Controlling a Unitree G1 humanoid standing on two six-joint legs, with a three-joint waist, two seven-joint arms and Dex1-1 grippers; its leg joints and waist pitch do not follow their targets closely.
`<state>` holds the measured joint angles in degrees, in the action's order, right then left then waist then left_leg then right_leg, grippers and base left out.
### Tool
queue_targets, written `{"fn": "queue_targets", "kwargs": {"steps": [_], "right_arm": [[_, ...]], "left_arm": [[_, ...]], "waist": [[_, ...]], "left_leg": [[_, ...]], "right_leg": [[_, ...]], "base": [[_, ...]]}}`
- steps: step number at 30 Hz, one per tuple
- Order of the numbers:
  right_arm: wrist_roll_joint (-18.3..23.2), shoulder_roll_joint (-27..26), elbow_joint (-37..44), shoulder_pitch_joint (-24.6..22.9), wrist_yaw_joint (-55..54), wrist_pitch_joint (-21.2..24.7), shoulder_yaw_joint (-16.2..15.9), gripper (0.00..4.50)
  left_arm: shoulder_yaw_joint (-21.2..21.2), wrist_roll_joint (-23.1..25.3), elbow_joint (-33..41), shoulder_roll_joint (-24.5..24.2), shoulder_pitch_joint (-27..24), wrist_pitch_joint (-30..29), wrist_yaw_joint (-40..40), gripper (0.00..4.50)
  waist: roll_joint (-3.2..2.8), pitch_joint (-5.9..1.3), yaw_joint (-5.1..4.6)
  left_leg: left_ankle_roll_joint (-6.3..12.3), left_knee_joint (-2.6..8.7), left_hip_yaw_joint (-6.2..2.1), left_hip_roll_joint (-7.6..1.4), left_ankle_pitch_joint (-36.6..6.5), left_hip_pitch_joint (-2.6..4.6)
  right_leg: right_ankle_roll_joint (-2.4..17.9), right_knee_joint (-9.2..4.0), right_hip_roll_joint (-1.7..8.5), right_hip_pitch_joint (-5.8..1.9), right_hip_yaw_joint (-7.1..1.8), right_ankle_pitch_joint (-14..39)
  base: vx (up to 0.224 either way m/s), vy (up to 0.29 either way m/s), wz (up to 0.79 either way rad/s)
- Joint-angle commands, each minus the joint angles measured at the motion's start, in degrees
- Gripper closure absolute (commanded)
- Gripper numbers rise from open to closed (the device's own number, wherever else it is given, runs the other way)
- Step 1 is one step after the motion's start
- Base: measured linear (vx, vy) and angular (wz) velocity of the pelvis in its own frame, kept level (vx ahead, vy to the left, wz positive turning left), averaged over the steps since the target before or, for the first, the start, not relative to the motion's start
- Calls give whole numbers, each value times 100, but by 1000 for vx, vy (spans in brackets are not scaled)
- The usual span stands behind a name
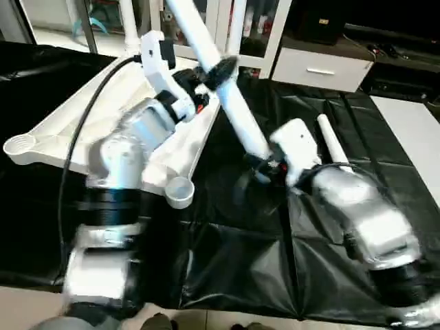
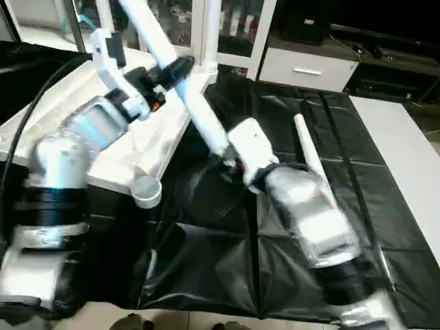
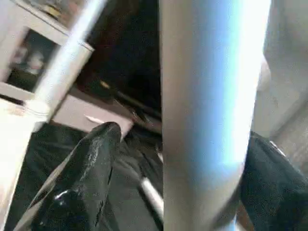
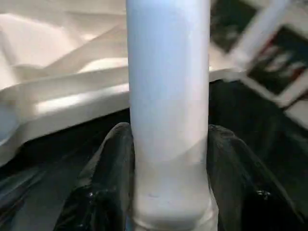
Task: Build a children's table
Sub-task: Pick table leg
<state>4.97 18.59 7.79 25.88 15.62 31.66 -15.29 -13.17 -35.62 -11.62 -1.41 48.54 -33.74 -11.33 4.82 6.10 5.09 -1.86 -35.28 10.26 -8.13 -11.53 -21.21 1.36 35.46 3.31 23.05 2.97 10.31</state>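
across the lower half of the head views spreads the counter (image 1: 330, 227), draped in black sheeting. on its left side, at centre left of the frame, lies the top (image 1: 75, 117) upside down, white, with a round socket (image 1: 180, 191) at its near corner and another socket at the far left corner. two white tubes stand upright at its far edge near the top of the frame.

slanting from the upper middle down to the centre is the leg (image 1: 227, 96), a long white tube held off the counter. the right end effector (image 1: 265, 167), at centre frame, is clamped on the leg's lower end; its wrist view shows both black fingers (image 4: 108, 178) pressed against the tube's sides. the left end effector (image 1: 218, 72), upper middle, straddles the leg higher up; in its wrist view one finger (image 3: 91, 173) stands clear of the tube with a gap between, so its jaws stand apart and loose around it.

right of centre a second, shorter-looking white leg (image 1: 332, 144) lies flat on the black sheet, beside the right wrist.
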Motion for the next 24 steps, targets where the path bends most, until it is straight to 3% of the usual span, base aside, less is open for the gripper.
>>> {"fn": "queue_targets", "kwargs": {"steps": [1, 4, 6, 12, 15, 24], "right_arm": [[-297, 77, -19, 33, -278, -213, -2, 263], [-698, -27, -48, 14, -656, -381, -151, 264], [-740, -58, -66, 9, -695, -391, -183, 264], [-969, -251, -123, -52, -844, -567, -248, 264], [-1029, -264, -172, -32, -867, -616, -236, 264], [-1117, -347, -262, -21, -802, -693, -139, 264]], "left_arm": [[-64, 103, -61, 51, -65, 112, 320, 69], [-174, 174, -153, 175, -119, 152, 708, 105], [-122, 188, -128, 176, -147, 148, 636, 105], [107, 93, 57, 243, -246, -41, 329, 166], [123, -29, 132, 260, -271, -124, 270, 191], [24, -116, 178, 259, -275, -145, 225, 264]], "waist": [[-91, -466, -22], [-111, -459, -41], [-110, -457, -53], [-127, -449, -61], [-153, -441, -53], [-140, -441, -74]], "left_leg": [[-183, 448, -220, -501, -541, 100], [-150, 451, -223, -491, -591, 99], [-144, 456, -224, -490, -648, 100], [-155, 470, -223, -503, -726, 114], [-175, 470, -220, -497, -787, 120], [-171, 475, -222, -498, -814, 114]], "right_leg": [[1191, -363, 576, -330, -354, 577], [1123, -358, 561, -325, -352, 490], [1112, -368, 568, -323, -354, 550], [1104, -361, 559, -301, -355, 499], [1106, -364, 564, -300, -359, 529], [1099, -365, 555, -305, -360, 506]], "base": [[0, 0, 0], [0, 0, 0], [0, 0, 0], [0, 0, 0], [0, 0, 0], [0, 0, 0]]}}
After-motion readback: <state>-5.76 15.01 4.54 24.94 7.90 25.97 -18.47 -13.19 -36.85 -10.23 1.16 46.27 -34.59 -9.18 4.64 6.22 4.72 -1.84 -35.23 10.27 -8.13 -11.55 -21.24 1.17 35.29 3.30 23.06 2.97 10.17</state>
